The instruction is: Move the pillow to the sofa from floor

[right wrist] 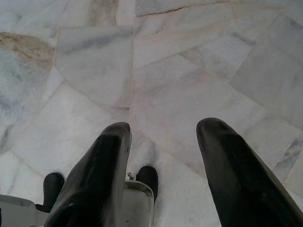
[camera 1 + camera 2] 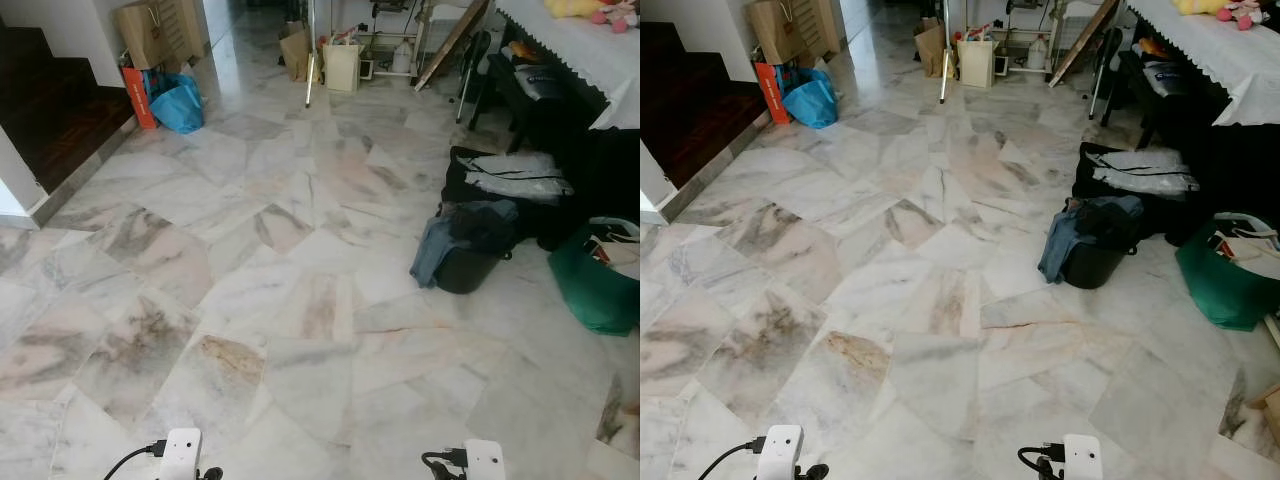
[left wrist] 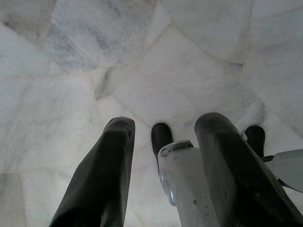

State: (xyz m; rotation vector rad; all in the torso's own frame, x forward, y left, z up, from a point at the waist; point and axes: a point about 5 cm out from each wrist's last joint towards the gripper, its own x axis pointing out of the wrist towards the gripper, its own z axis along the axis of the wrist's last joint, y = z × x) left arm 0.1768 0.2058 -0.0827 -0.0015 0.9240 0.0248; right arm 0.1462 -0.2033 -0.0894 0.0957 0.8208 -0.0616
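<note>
Marble floor [image 2: 250, 300] of pale, veined, irregular slabs; I cannot make out the pillow anywhere on it.

Both arms hang low: left gripper [image 3: 163, 125] and right gripper [image 1: 163, 127] each hold their ribbed black fingers apart over bare stone, empty. At three o'clock a dark bucket [image 2: 468, 262] draped with blue cloth sits beside a green bag [image 2: 592, 285]; at eleven o'clock, a glossy blue bag [image 2: 180, 103]; at one o'clock, a table [image 2: 590, 50] under white cloth.
</note>
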